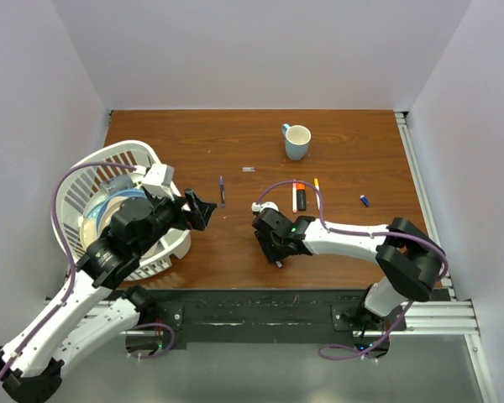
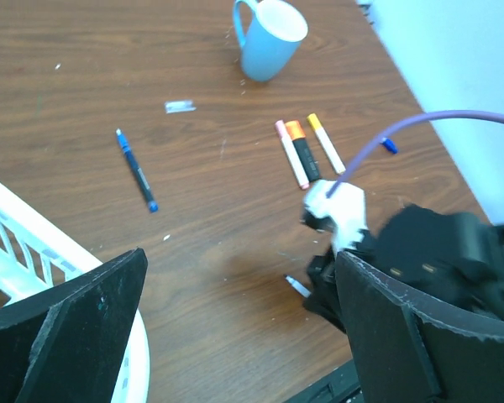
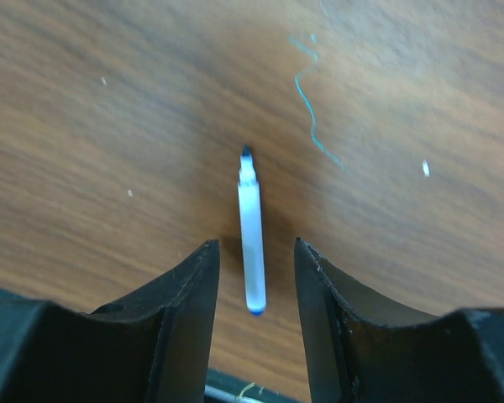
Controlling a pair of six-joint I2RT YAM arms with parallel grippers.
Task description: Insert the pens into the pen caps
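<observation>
To the left, the left gripper [image 2: 239, 285] hangs spread wide over the surface [image 1: 235, 134], with the dark blue pen [image 2: 137, 170] lying ahead of it and well apart. To the right, I'd worry that one finger of the right gripper [image 3: 255, 248] meets the white pen [image 3: 251, 235] first and rolls or swings it out of the gap. That pen lies flat between its jaws, which stand narrowly apart on either side, not yet pinching it.
</observation>
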